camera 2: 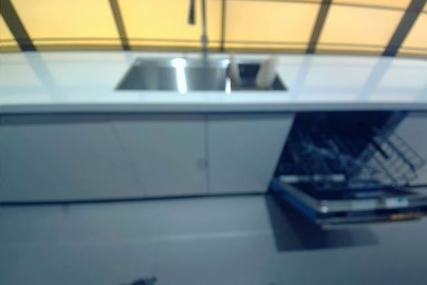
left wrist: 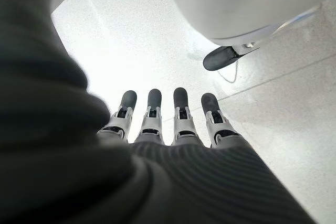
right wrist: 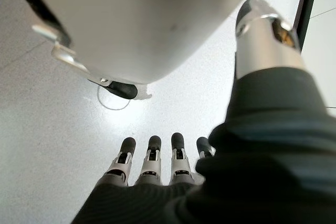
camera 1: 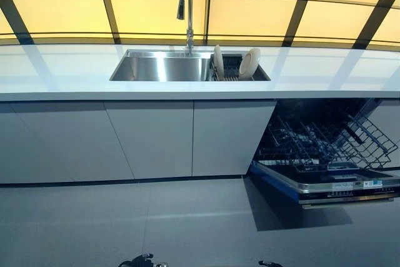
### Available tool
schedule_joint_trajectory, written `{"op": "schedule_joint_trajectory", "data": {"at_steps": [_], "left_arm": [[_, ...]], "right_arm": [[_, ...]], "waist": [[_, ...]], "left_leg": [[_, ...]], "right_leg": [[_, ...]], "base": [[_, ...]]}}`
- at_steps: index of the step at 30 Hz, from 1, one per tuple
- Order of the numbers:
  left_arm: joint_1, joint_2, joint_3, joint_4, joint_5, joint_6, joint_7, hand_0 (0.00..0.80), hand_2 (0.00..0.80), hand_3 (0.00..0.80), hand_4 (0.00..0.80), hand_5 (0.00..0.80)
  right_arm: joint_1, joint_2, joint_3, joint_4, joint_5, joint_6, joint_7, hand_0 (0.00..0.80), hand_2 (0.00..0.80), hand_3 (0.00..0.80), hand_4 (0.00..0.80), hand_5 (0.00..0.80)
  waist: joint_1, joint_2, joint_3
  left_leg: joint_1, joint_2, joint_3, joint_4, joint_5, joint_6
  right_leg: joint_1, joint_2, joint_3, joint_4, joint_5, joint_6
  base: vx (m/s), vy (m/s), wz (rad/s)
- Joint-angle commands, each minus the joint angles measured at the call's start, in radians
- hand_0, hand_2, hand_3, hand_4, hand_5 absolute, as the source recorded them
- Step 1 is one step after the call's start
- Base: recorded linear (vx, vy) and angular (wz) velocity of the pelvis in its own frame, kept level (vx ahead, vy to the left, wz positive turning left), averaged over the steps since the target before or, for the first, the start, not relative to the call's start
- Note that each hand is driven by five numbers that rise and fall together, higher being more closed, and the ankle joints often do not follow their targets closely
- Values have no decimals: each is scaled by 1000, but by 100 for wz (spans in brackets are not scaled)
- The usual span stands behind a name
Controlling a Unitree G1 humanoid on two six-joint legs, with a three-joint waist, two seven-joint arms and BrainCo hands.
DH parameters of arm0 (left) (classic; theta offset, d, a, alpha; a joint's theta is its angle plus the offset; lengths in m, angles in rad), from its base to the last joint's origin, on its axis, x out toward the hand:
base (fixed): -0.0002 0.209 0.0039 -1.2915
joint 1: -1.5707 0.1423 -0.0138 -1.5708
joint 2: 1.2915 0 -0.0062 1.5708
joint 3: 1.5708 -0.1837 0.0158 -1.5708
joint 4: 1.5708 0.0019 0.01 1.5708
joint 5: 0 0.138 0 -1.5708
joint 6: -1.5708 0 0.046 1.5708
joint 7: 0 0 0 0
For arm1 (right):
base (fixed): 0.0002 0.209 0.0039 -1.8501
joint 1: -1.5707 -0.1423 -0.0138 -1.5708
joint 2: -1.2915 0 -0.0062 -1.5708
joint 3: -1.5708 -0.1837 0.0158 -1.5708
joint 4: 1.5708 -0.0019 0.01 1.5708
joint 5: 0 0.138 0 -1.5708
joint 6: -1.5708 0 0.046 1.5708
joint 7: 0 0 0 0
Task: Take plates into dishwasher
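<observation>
Two cream plates stand on edge in a dark rack (camera 1: 230, 67) in the right half of the steel sink (camera 1: 159, 67): one plate (camera 1: 218, 62) at the rack's left, one plate (camera 1: 250, 63) at its right. The dishwasher (camera 1: 325, 154) is open at the lower right, its door (camera 1: 331, 182) folded down and its wire rack (camera 1: 337, 142) pulled out. My left hand (left wrist: 163, 124) hangs over the floor, fingers straight, holding nothing. My right hand (right wrist: 152, 163) also hangs over the floor, fingers straight and empty. The left hand just shows at the bottom edge of the eye views.
A white counter (camera 1: 62, 70) runs the width of the view, with a tall chrome tap (camera 1: 187, 4) behind the sink. Grey cabinet doors (camera 1: 150, 139) stand below it. Grey floor (camera 1: 125, 223) lies between me and the cabinets. The open door juts out over the floor.
</observation>
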State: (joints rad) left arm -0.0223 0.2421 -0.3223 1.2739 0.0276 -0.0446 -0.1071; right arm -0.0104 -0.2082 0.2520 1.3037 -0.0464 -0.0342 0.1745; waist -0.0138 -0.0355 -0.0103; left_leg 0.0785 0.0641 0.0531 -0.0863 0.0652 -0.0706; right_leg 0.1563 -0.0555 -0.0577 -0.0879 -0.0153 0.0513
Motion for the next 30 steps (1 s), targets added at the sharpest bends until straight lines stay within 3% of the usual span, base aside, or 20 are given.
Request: {"op": "schedule_joint_trajectory", "data": {"at_steps": [1, 8, 10, 12, 13, 15, 16, 17, 22, 25, 30], "left_arm": [[-68, -41, 1, 69, 15, -11, 2, 0, 0, 0, 0, 0], [-66, -37, 8, 67, 14, -25, 10, 0, 0, 0, 0, 0], [-63, -32, 9, 61, 37, -17, 6, 0, 0, 0, 0, 0], [-50, -17, 6, 46, 51, -16, 4, 0, 0, 0, 0, 0], [-40, -5, 3, 34, 57, -16, 2, 0, 0, 0, 0, 0], [-16, 9, 3, 14, 65, -21, 4, 0, 0, 0, 0, 0], [-12, 11, 4, 10, 66, -22, 5, 0, 0, 0, 0, 0], [-5, 18, -4, 3, 57, -25, 4, 0, 0, 0, 0, 0], [-9, 13, -44, 12, 9, -31, 9, 0, 0, 0, 0, 0], [-20, 4, -61, 23, -6, -26, 9, 0, 0, 0, 0, 0], [-24, -1, -69, 44, -12, -37, 13, 0, 0, 0, 0, 0]], "right_arm": [[-56, -5, 31, 41, -2, 0, 4, 0, 0, 0, 0, 0], [-57, -8, 35, 38, 5, -31, 49, 0, 0, 0, 0, 0], [-59, -14, 46, -11, 107, -74, 207, 0, 0, 0, 0, 0], [-65, -31, 66, -176, 254, -9, 390, 0, 0, 0, 0, 0], [-62, -40, 76, -320, 353, 59, 479, 0, 0, 0, 0, 0], [-39, -53, 85, -600, 496, 146, 558, 0, 0, 0, 0, 0], [-33, -57, 88, -635, 534, 128, 582, 0, 0, 0, 0, 0], [-19, -65, 101, -818, 662, 140, 590, 0, 0, 0, 0, 0], [-56, -64, 82, -1297, 989, 76, 556, 0, 0, 0, 0, 0], [-160, -42, 22, -1432, 1061, 43, 479, 0, 0, 0, 0, 0], [-357, -60, -83, -1516, 1130, -22, 317, 0, 0, 0, 0, 0]], "waist": [[-5, -1, 24], [1, -2, 28], [6, -5, 27], [11, -13, 29], [11, -18, 29], [5, -24, 29], [3, -25, 29], [-4, -27, 29], [-19, -20, 32], [-17, -18, 33], [-4, -18, 36]], "left_leg": [[27, -87, -3, -1, -64, 97], [33, -88, -7, -1, -67, 98], [35, -90, -14, -1, -65, 97], [34, -89, -17, -1, -61, 96], [30, -88, -16, -1, -58, 95], [24, -87, -13, -1, -55, 94], [23, -87, -12, -1, -54, 94], [19, -88, -10, -1, -53, 93], [11, -91, 5, -1, -58, 94], [8, -91, 10, -1, -63, 99], [10, -94, 13, -1, -71, 110]], "right_leg": [[-55, 21, -36, 26, 53, -8], [-45, 18, -42, 20, 55, -7], [-41, 17, -48, 19, 56, -6], [-42, 17, -49, 23, 57, -7], [-46, 18, -50, 24, 57, -9], [-53, 20, -47, 23, 59, -11], [-54, 20, -46, 23, 59, -11], [-58, 20, -44, 21, 60, -10], [-75, 17, -33, 21, 60, 2], [-85, 12, -32, 30, 57, 4], [-91, 1, -34, 49, 49, 3]], "base": [[0, 0, 0], [0, 0, 0], [0, 0, 0], [1, -39, 1], [-15, -45, -1], [-14, -19, -1], [-38, -7, -1], [0, 0, 0], [-28, 49, 1], [-8, 64, -2], [9, 83, -5]]}}
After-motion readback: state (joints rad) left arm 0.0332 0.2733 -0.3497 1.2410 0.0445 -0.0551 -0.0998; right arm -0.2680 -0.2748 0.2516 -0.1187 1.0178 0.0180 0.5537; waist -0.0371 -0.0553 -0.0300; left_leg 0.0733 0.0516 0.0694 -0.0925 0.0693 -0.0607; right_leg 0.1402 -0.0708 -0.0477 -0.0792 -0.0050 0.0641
